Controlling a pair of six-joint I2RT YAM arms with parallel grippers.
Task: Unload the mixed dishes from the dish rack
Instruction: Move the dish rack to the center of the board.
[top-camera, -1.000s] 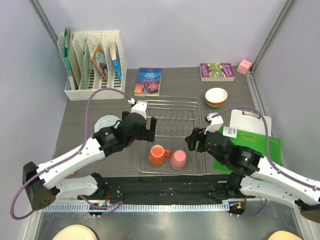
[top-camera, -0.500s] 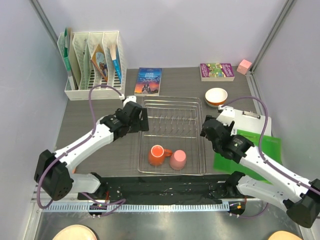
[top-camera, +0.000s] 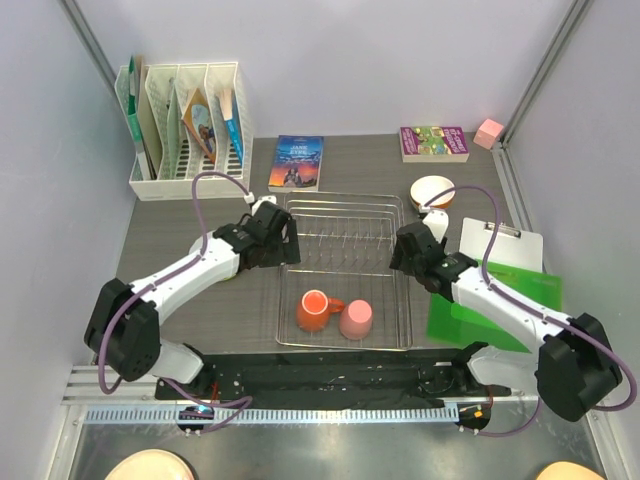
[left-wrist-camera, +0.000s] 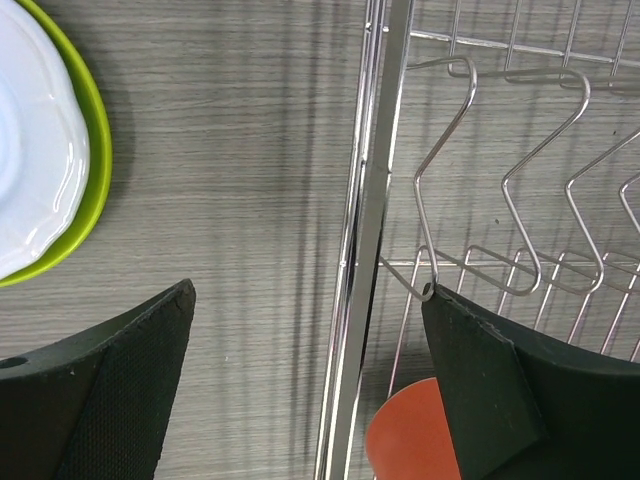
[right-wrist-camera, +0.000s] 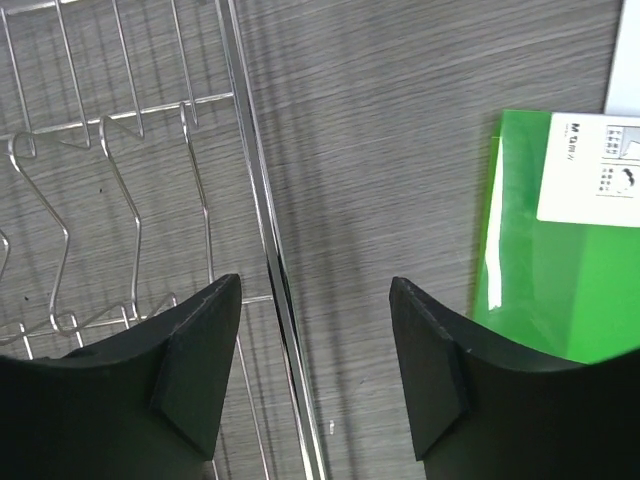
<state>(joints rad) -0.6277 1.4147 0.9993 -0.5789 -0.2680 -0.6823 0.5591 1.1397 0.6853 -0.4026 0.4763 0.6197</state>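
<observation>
The silver wire dish rack sits mid-table. In it the orange mug stands mouth down beside the upturned pink cup. The cream-white bowl is on the table behind the rack's right corner. My left gripper is open, its jaws astride the rack's left rim, with the mug just below. The lime-green plate with a pale dish on it lies left of the rack. My right gripper is open astride the right rim.
A white file organizer stands at the back left. A blue book, a purple book and a pink block lie along the back. A clipboard and green folder lie right of the rack; the folder shows in the right wrist view.
Both arms have come down at the rack's sides. The left gripper now sits at the left rim, the right gripper at the right rim. The dishes have not moved.
</observation>
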